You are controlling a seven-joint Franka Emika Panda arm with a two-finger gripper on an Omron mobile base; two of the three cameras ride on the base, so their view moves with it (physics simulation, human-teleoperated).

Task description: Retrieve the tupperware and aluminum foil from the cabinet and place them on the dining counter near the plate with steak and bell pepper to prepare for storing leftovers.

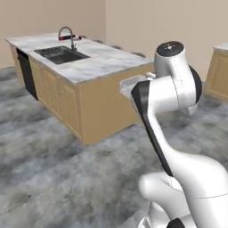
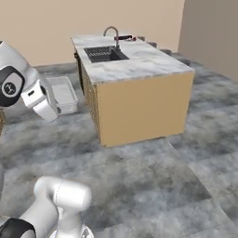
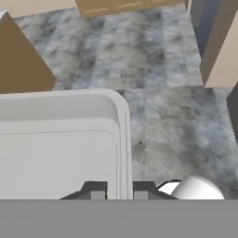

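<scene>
My gripper (image 3: 119, 190) is shut on the rim of the tupperware (image 3: 60, 144), a shallow pale grey-white container with rounded corners. It hangs in the air above the floor, short of the dining counter (image 1: 104, 62). The tupperware (image 2: 62, 93) sits left of the counter's near end, and my arm partly hides the tupperware (image 1: 129, 85) from the other side. The counter (image 2: 144, 62) has a black sink (image 1: 62, 54) and a tall faucet (image 1: 67, 35). The aluminum foil (image 1: 73, 38), a slim dark box with red ends, lies on the counter beside the faucet (image 2: 111, 35); the foil (image 2: 124, 37) is far from my gripper.
Grey stools (image 1: 138, 54) stand along the counter's far side. A black panel (image 1: 26, 73) is set in its left face. Another wooden unit (image 1: 218, 73) stands at the right. Grey floor (image 1: 53, 169) lies open between the base and the counter.
</scene>
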